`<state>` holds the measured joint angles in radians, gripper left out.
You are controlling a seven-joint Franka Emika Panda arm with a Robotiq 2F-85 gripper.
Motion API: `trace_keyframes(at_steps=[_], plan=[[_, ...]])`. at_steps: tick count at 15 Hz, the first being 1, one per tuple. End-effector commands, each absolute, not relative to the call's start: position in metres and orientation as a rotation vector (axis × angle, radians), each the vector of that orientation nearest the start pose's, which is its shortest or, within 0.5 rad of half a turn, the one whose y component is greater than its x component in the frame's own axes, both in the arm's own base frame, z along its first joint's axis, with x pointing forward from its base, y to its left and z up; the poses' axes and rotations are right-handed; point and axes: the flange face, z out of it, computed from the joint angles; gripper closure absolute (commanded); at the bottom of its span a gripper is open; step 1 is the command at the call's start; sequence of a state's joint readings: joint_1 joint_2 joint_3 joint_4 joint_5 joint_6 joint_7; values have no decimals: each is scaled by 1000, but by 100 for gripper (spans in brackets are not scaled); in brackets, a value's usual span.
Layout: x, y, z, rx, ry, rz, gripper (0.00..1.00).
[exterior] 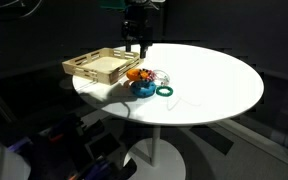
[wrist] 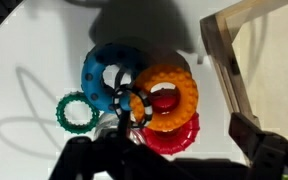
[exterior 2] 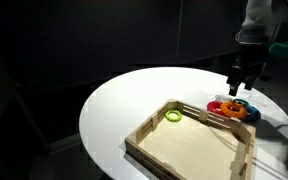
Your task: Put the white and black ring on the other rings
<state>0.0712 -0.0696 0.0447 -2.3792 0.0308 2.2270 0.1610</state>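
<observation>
White-and-black ring point(wrist: 133, 105) lies on the pile, across where the blue ring point(wrist: 106, 72) and orange ring point(wrist: 179, 82) meet, so the job looks abt done. Gripper point(exterior 2: 238, 88) hangs just above, fingers point(wrist: 254, 140) spread wide w/ nothing between them, as far as the dark wrist view shows. Best move now, I reckon: lift straight up, no sideways drift, so a finger doesn't clip the ring and roll it off. Count: 1 white-and-black, 1 blue, 1 orange, 1 red ring point(wrist: 174, 140) under the orange, 1 dark green ring point(wrist: 60, 112) just beside the blue, all on the table point(exterior: 224, 85). Also 1 lime ring point(exterior 2: 173, 116) inside the 1 wooden tray point(exterior 2: 144, 128) beside the pile.
</observation>
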Motion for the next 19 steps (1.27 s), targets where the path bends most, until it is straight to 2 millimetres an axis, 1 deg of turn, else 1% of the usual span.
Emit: trace_keyframes(at_steps=[1,4,7,11,14,15,16,19], plan=[[465,60,377,-3095,-8,187,0],[455,63,407,-3121,-29,236,0],[444,67,444,-3127,-36,234,0],[431,71,494,-3135,-40,150,0],[424,75,521,-3139,-58,84,0],[429,74,504,-3129,-45,105,0],[428,75,510,-3130,-48,88,0],[428,75,504,-3130,-48,106,0]])
